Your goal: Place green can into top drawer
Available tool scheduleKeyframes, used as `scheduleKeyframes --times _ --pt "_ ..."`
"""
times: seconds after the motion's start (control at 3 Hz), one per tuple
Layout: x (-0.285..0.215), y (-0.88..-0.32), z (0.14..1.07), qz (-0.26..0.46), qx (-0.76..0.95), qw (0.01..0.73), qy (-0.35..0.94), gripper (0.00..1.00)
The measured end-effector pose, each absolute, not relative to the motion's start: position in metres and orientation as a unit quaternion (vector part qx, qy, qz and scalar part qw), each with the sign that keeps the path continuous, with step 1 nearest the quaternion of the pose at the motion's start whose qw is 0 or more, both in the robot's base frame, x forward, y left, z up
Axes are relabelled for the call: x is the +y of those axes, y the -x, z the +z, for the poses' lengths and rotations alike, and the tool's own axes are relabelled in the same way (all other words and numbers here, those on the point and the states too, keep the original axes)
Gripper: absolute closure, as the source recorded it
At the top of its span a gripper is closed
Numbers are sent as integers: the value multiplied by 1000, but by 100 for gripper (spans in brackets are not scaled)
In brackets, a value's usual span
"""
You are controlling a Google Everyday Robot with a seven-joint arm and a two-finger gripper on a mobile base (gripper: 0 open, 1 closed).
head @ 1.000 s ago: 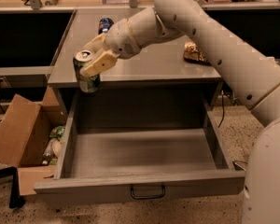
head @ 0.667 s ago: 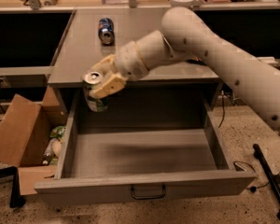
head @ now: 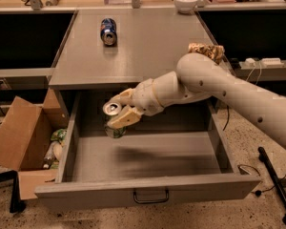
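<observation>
The green can [head: 113, 120], with its silver top facing up and left, is held in my gripper [head: 120, 109]. The gripper's tan fingers [head: 125, 118] are shut around the can's upper part. The can hangs tilted inside the open top drawer [head: 148, 187], near its back left corner and just above the drawer floor. The drawer is pulled fully out, its grey front panel and small dark handle [head: 151, 196] at the bottom of the view. My white arm reaches in from the right.
A blue and red can [head: 108, 31] lies on the grey counter [head: 148, 51]. A patterned snack bag [head: 207, 50] sits at the counter's right edge, a white bowl [head: 186, 2] at the back. A brown cardboard box [head: 24, 142] with litter stands left of the drawer.
My gripper has carried the can down from the counter's front edge into the open drawer and a little to the right. The arm has lowered with it.
</observation>
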State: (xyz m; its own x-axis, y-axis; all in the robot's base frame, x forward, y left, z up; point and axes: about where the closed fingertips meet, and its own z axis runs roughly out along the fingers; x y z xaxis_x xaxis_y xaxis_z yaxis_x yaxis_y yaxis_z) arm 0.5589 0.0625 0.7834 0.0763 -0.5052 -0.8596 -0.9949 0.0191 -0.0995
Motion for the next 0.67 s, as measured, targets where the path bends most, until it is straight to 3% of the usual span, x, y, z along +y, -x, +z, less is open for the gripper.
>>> scheduleKeyframes --times 0.67 --pt "40 -554 701 307 636 407 580 100"
